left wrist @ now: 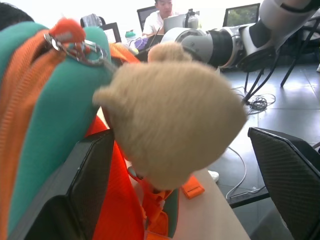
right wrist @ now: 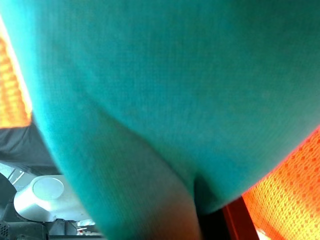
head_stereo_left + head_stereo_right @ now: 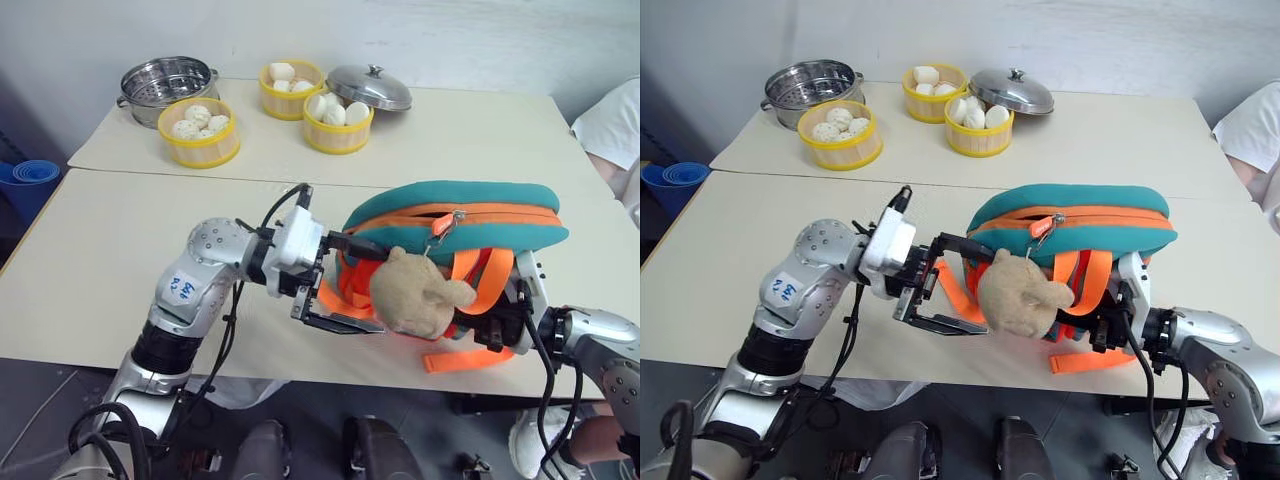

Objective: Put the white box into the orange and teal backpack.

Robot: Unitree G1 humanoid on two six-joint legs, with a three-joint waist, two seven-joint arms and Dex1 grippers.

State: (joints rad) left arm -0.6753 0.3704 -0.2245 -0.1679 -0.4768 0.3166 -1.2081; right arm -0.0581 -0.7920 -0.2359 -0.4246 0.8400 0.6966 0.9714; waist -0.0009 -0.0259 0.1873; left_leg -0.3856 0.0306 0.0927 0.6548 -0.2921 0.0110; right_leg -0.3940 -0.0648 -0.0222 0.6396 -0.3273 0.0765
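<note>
We see even, soft light across the pale table (image 3: 120, 260), with only faint shadows. A dull glare sits on the steel lid (image 3: 369, 87) near the far edge. In the wrist views the plush bear (image 1: 175, 130) and the teal fabric (image 2: 165, 90) are blurred, too close for focus.

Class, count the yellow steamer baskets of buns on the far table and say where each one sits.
3. One sits in front of the open steel pot; one at the back, middle; one just in front of the steel lid. None seems hidden.
</note>
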